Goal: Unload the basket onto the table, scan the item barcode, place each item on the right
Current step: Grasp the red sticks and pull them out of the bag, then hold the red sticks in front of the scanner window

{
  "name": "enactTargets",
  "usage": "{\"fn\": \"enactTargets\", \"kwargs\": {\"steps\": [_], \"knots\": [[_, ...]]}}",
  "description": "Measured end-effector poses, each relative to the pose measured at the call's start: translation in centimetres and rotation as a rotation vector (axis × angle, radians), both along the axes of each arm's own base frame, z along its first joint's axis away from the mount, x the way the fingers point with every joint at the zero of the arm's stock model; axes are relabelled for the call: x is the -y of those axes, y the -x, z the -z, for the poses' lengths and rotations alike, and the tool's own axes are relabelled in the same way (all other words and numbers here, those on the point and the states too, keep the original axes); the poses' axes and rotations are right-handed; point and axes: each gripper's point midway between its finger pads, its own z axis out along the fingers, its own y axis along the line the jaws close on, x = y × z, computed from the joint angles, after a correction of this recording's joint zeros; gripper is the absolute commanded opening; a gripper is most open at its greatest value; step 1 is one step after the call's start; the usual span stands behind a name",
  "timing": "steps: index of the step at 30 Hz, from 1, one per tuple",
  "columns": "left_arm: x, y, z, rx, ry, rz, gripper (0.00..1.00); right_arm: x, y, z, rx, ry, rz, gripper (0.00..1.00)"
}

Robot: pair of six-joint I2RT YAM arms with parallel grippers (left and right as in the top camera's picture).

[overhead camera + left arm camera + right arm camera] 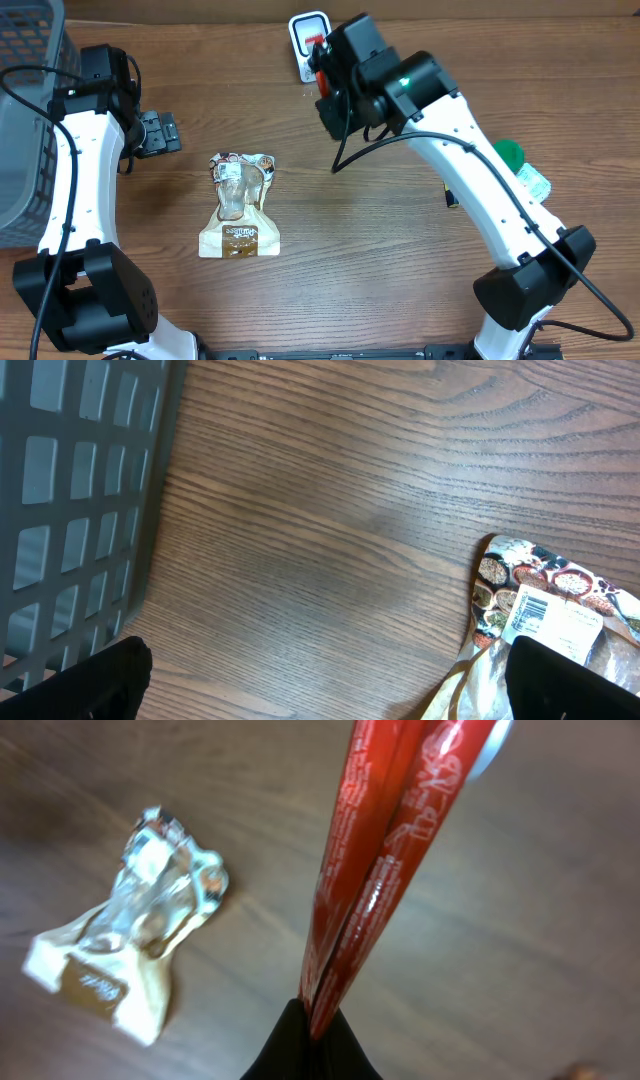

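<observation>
My right gripper is shut on a flat, glossy red packet that sticks out from its fingertips. From overhead, the right gripper holds the red packet just beside a white scanner at the table's back edge. My left gripper hovers open over bare wood at the left. Its black fingers stand wide apart with nothing between them. A clear and tan pouch lies flat mid-table, and its white barcode label shows in the left wrist view.
A grey slatted basket stands at the left edge, close to the left arm. A green-capped item lies at the right, under the right arm. The pouch lies below and to the left of the held packet.
</observation>
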Motion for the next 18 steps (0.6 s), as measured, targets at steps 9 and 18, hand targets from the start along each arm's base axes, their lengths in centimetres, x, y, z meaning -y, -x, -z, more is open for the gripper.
{"fn": "enactTargets", "kwargs": {"steps": [9,18], "knots": [[0.0,0.0,0.0,0.0,0.0,0.0,1.0,1.3,-6.6,-2.0,0.359,0.248,-0.111,0.03],[0.0,0.0,0.0,0.0,0.0,0.0,1.0,1.6,-13.5,1.7,0.536,0.547,-0.161,0.03]]}}
